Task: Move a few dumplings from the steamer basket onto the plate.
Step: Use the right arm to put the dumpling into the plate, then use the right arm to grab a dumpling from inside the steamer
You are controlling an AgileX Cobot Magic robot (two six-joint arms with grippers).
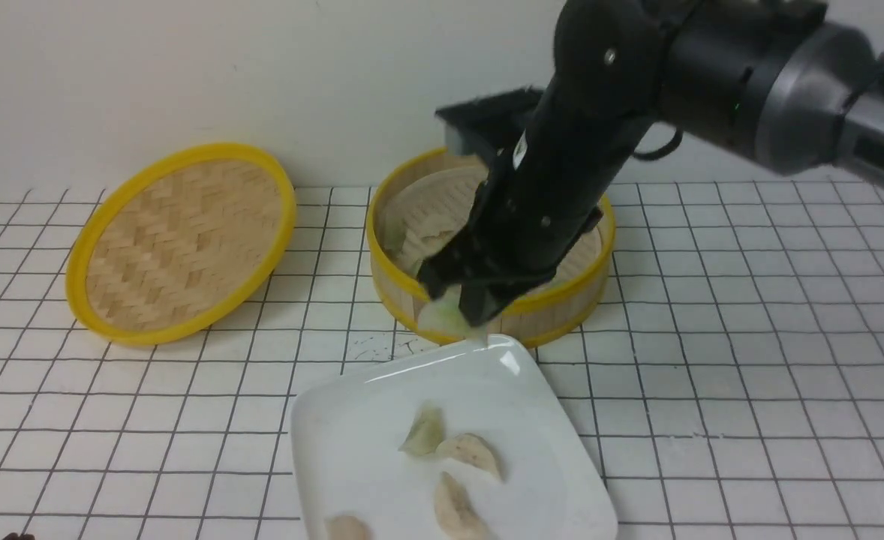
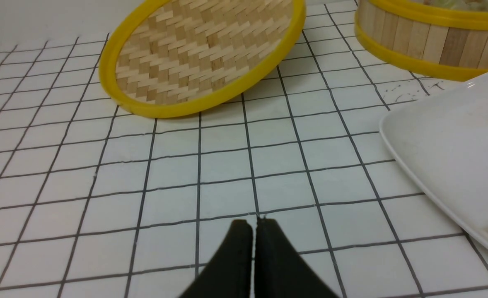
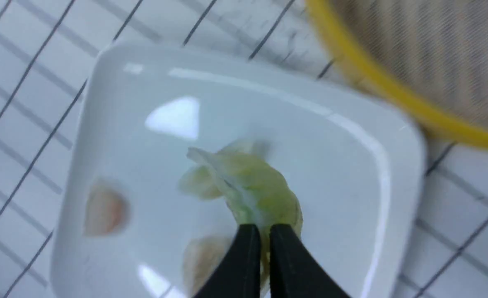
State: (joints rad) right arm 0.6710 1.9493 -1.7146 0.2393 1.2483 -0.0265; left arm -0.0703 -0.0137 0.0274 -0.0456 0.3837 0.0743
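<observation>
My right gripper (image 1: 457, 311) is shut on a pale green dumpling (image 1: 442, 315) and holds it in the air over the near rim of the steamer basket (image 1: 562, 300), just above the far edge of the white plate (image 1: 352, 420). In the right wrist view the green dumpling (image 3: 252, 186) hangs from the gripper (image 3: 264, 229) above the plate (image 3: 351, 124). Several dumplings (image 1: 472, 454) lie on the plate. More dumplings (image 1: 419, 244) show inside the basket, partly hidden by the arm. My left gripper (image 2: 253, 225) is shut and empty, low over the tiled table; it is out of the front view.
The woven yellow-rimmed lid (image 1: 179, 240) lies tilted at the back left, also in the left wrist view (image 2: 202, 54). A white wall stands behind. The table is white with a black grid. The basket wall (image 2: 426, 41) and plate edge (image 2: 434, 165) show beside the left gripper.
</observation>
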